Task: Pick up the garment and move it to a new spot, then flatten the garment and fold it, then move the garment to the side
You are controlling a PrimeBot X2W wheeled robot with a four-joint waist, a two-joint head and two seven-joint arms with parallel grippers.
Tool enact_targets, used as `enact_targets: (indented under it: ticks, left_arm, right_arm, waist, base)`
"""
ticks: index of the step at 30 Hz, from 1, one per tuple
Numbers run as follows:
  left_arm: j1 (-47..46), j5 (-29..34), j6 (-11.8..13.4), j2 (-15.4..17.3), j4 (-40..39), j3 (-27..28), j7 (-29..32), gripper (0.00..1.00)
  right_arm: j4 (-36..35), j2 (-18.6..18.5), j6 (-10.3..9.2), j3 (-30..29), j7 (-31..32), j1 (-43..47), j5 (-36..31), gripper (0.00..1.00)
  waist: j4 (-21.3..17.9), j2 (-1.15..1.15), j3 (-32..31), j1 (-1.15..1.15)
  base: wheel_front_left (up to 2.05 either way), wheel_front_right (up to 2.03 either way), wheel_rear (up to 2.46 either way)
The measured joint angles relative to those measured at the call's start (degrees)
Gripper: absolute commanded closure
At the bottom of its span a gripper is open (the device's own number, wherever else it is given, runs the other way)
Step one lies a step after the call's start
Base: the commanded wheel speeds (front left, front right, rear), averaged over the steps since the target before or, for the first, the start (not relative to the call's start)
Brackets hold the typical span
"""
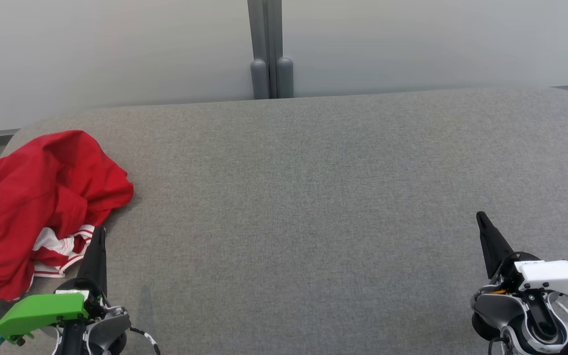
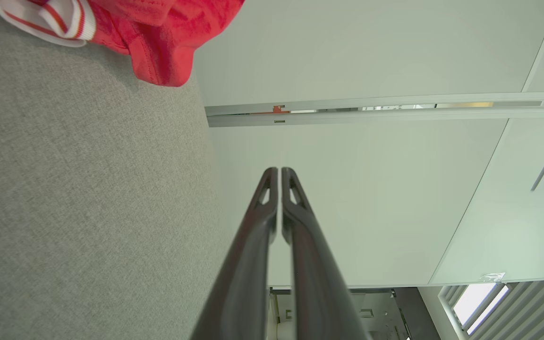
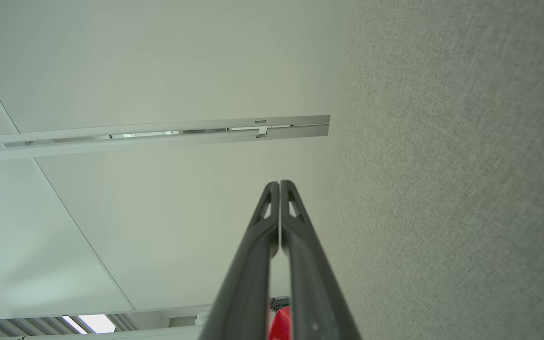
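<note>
One red garment (image 1: 42, 197), bunched at the left edge of the tabletop (image 1: 313, 197), shape hard to tell. Two sets of jaws, both pressed together, empty.

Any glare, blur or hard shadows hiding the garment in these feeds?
Head view: soft even light, no glare, garment sharp. Left wrist view: left gripper in focus, window at lower right blown out. Right wrist view: right gripper sharp, window at lower left blown out.

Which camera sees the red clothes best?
The head view: nearly the whole crumpled red garment lies on the gray table. The left wrist view catches one corner; the right wrist view, a small red sliver.
</note>
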Motion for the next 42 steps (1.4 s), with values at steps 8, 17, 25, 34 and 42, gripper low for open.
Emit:
enact_targets:
  ticks: [8,17,25,34,42]
  left_arm:
    - [-0.01,0.0,0.0,0.0,-0.01,0.0,0.0,1.0]
    - [-0.01,0.0,0.0,0.0,-0.02,0.0,0.0,1.0]
    - [-0.01,0.0,0.0,0.0,-0.02,0.0,0.0,1.0]
    - [-0.01,0.0,0.0,0.0,0.0,0.0,0.0,1.0]
    - [-0.01,0.0,0.0,0.0,-0.02,0.0,0.0,1.0]
  right_arm:
    - [0.0,0.0,0.0,0.0,0.0,0.0,0.0,1.0]
    - [0.0,0.0,0.0,0.0,0.0,0.0,0.0,1.0]
    - [0.0,0.0,0.0,0.0,0.0,0.0,0.0,1.0]
    - [0.0,0.0,0.0,0.0,0.0,0.0,0.0,1.0]
    - [0.0,0.0,0.0,0.0,0.0,0.0,0.0,1.0]
  waist:
    - [0.0,0.0,0.0,0.0]
    - [0.0,0.0,0.0,0.0]
    - [0.0,0.0,0.0,0.0]
    - [0.0,0.0,0.0,0.0]
    - [0.0,0.0,0.0,0.0]
  base:
    - [0.0,0.0,0.0]
    - [0.0,0.0,0.0]
    - [0.0,0.0,0.0]
    - [0.0,0.0,0.0]
    - [0.0,0.0,0.0]
